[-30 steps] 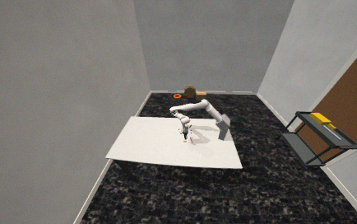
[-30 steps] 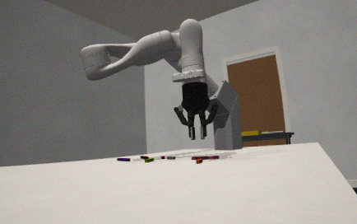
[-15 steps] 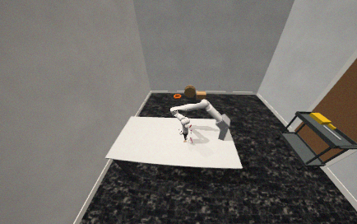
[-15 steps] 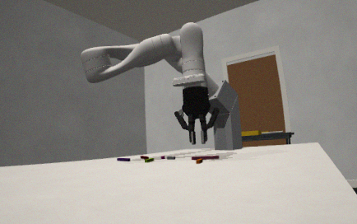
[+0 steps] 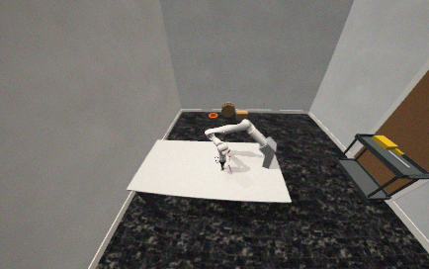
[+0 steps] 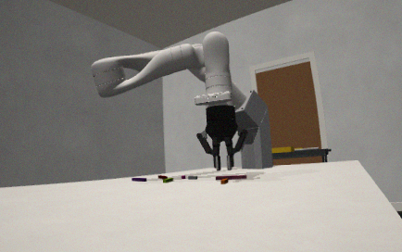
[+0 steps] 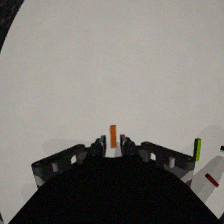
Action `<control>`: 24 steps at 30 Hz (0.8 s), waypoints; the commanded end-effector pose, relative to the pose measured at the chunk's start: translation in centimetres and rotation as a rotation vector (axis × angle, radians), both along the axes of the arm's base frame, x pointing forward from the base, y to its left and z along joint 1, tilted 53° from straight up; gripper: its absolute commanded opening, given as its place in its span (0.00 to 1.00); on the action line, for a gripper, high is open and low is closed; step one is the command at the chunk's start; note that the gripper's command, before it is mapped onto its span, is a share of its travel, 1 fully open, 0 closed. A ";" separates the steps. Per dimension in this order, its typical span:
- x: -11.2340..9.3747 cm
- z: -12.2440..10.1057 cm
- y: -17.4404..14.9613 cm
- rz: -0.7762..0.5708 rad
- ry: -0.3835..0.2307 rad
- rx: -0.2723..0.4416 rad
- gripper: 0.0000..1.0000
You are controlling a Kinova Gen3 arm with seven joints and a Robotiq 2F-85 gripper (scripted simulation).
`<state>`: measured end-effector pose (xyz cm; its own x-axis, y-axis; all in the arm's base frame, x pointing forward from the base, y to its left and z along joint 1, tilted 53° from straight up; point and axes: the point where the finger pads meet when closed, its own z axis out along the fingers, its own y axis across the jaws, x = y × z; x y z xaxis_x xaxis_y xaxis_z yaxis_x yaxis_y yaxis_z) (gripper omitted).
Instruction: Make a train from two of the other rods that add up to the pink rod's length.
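"Pincer?"
"Narrow, holding nothing, above the orange rod."
"The rod?"
"A slim flat bar on the smooth white surface, left of the lime rod."

Plain grey walls close in a narrow room with a dark speckled floor. A white skirting strip runs along the foot of the left wall. A large white counter stands mid-floor. By the right wall is a brown door panel in a pale frame, with a dark metal shelf cart before it carrying a yellow box. At the far wall lie an orange ring and a brown wooden object. Lighting is soft and even.
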<state>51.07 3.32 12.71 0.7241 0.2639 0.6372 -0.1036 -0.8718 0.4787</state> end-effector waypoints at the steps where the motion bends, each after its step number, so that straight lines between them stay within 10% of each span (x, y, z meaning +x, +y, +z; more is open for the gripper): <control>1: 0.2 -0.3 -0.3 -0.005 0.003 0.001 0.24; 24: 1.0 -0.9 -0.7 -0.005 0.003 0.001 0.24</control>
<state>52.03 2.58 11.73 0.7279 0.2589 0.6349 -0.1070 -0.8717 0.4782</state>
